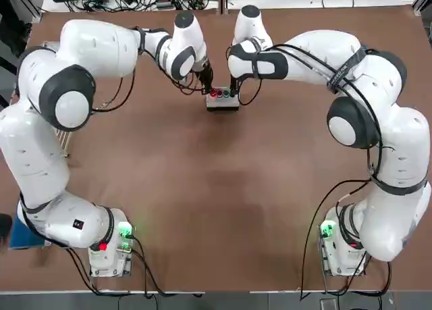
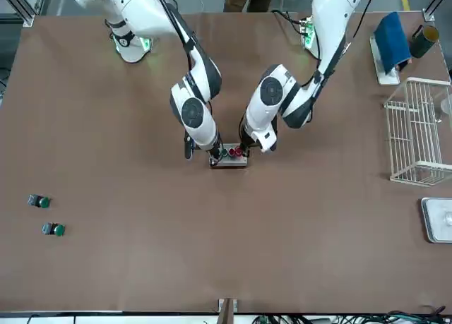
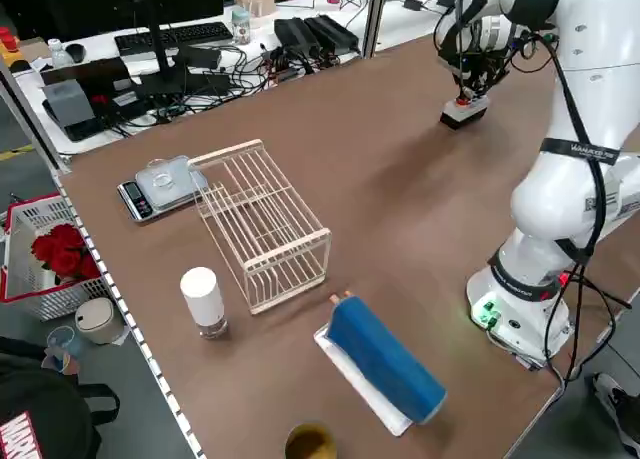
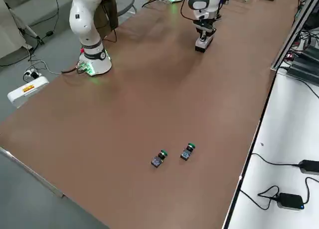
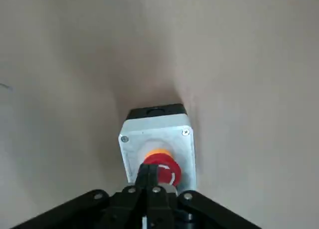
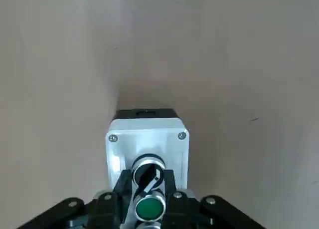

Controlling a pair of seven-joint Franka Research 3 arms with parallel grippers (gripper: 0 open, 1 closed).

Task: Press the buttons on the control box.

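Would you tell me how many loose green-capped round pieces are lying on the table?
2: one green-capped piece near the table's edge on the robot's right, the other piece just beside it, both far from the control box.

The top view looks straight down on the whole table (image 1: 202,188), arm bases at its lower edge; the front view looks from across the table at a steep downward angle, so the arms enter from its upper edge; both share the box (image 1: 222,100) near the table's middle far side; the left side view looks diagonally from a raised corner over the rack (image 3: 262,224), the box far off; the right side view looks along the opposite length, equally distant; each wrist view sits very close above the box, looking down past its own fingers.
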